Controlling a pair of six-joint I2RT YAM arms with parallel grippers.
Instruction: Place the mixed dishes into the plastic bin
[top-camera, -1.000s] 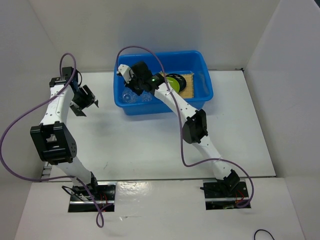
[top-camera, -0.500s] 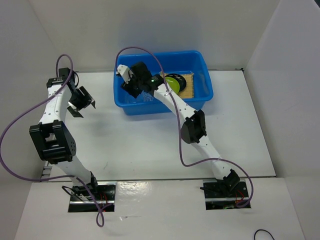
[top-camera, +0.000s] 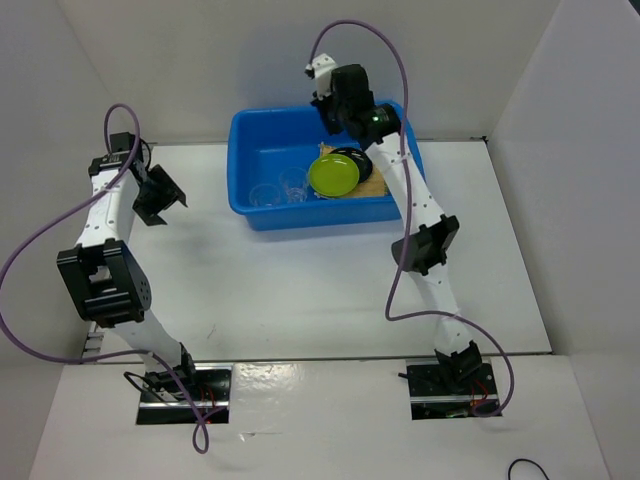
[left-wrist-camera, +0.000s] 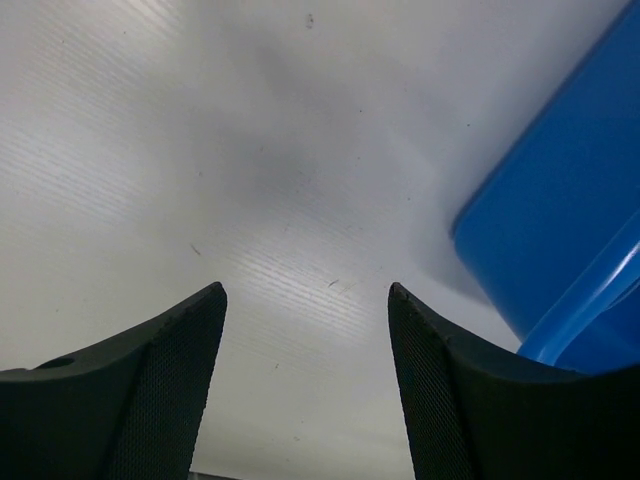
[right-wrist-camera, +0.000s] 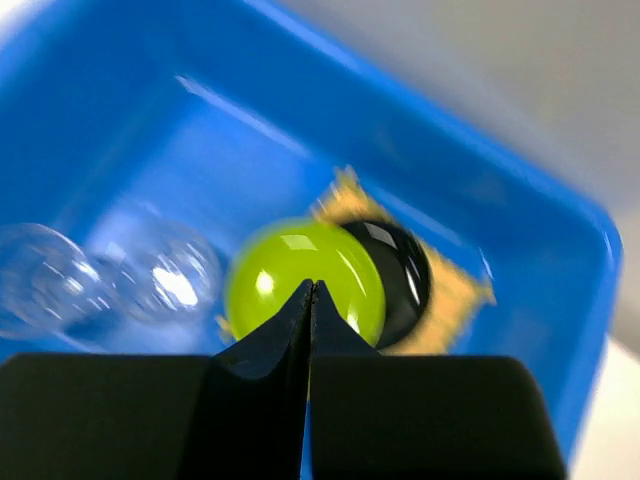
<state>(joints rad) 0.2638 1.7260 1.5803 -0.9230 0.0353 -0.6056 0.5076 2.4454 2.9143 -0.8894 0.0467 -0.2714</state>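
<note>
Small clear plastic cups (top-camera: 263, 194), centre-frame inside the bright-blue plastic bin (top-camera: 300, 214), look light and slippery; grip rims. Left gripper (left-wrist-camera: 305, 330) apart, right gripper (right-wrist-camera: 312, 290) together, empty.

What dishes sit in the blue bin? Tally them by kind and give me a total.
Clear plastic cups: 2
Lime-green plate: 1
Black plate: 1
Bamboo mat: 1
Total: 5
</note>
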